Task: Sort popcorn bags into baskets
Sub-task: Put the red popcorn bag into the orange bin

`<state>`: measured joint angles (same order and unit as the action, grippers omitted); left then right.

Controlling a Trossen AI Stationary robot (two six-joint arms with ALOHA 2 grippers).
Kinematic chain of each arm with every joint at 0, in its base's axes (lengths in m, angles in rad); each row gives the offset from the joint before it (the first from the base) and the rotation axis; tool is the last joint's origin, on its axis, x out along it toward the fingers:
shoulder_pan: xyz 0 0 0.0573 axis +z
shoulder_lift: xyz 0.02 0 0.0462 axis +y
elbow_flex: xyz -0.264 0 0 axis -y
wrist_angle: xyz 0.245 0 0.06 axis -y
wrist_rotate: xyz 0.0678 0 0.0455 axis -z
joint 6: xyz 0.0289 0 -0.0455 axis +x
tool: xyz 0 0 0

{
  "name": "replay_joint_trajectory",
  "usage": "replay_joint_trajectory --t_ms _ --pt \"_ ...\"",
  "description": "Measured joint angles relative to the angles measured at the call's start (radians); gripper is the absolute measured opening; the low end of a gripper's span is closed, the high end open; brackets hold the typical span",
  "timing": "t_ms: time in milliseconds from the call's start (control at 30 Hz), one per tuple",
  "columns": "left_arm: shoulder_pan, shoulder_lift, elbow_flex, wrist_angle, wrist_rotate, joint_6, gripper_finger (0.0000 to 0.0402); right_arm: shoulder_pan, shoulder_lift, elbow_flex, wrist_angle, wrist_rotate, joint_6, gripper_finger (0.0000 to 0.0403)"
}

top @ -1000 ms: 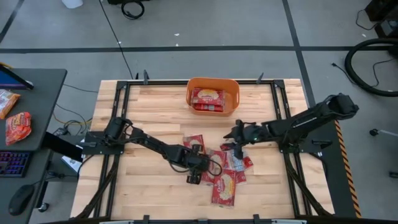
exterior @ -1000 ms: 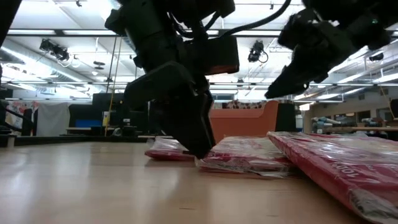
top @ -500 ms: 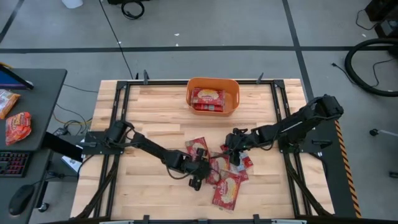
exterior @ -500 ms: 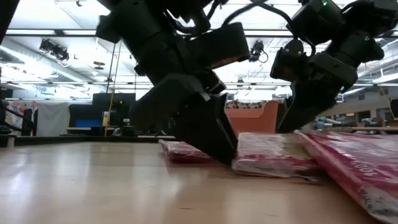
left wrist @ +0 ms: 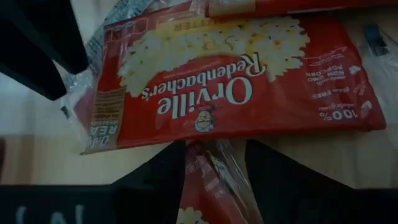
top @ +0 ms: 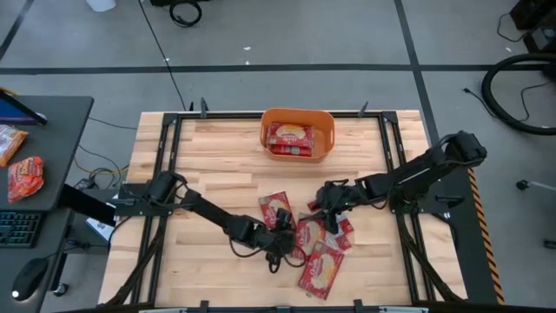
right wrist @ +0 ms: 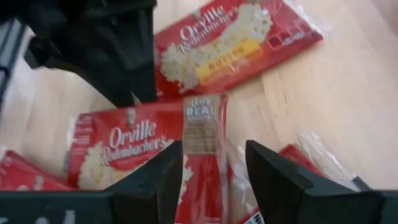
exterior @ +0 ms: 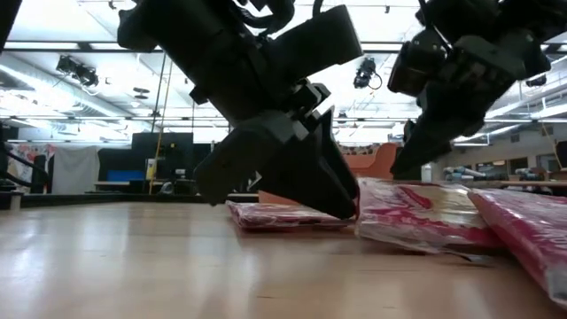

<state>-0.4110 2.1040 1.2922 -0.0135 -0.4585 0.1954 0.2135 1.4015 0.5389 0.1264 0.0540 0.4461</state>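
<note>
Several red and cream popcorn bags lie in a loose heap on the table's near middle [top: 313, 243]. The orange basket [top: 328, 139] stands at the far middle with bags [top: 289, 135] inside. My left gripper [top: 282, 250] is down at the heap's left side, part open around one bag [left wrist: 214, 177]; a larger bag [left wrist: 236, 81] lies just beyond it. My right gripper [top: 328, 209] is down at the heap's far right side, part open around another bag [right wrist: 202, 155]. My left gripper has a bag's end [left wrist: 211, 158] between its two fingers, slanting down from the table's left. The bag fills the gap and looks crumpled. It lies low on the table among the other bags [exterior: 301, 215]. My right gripper has a bag's narrow printed strip [right wrist: 202, 134] between its two fingers, coming down from the table's right. The fingers stand on either side of the strip, along its length. The bag rests on the heap [exterior: 425, 217].
One bag [top: 276, 209] lies flat on the heap's far left, another [top: 321, 271] toward the near edge. Bare wood lies to the left and between the heap and the basket. A side desk [top: 35, 174] with more packets stands off the table's left.
My left gripper has moved a little toward the right and slightly up, still low at the heap, shoving the bags a little. My right gripper has come down and slightly toward the near edge, from above the heap onto it.
</note>
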Motion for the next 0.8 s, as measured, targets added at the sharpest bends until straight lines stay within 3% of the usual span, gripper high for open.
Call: replay_joint_trajectory --t_ms 233,300,500,700,800 --pt "-0.015 -0.004 -0.021 0.011 -0.177 0.157 0.0171 0.0 -0.056 0.0 -0.082 -0.047 0.063 0.018" --pt "-0.013 -0.004 -0.026 -0.01 -0.184 0.14 0.0171 0.008 -0.063 0.0 -0.115 -0.052 0.077 0.018" --pt "0.074 -0.004 -0.026 -0.01 0.146 -0.063 0.0171 0.035 -0.063 0.0 -0.15 -0.029 0.078 0.018" --pt "0.158 -0.007 -0.024 -0.035 0.304 -0.167 0.0171 0.085 -0.055 0.0 -0.15 0.051 0.033 0.018" --pt "0.172 -0.016 -0.024 -0.063 0.321 -0.168 0.0171 0.12 -0.036 0.0 -0.146 0.121 -0.029 0.018"
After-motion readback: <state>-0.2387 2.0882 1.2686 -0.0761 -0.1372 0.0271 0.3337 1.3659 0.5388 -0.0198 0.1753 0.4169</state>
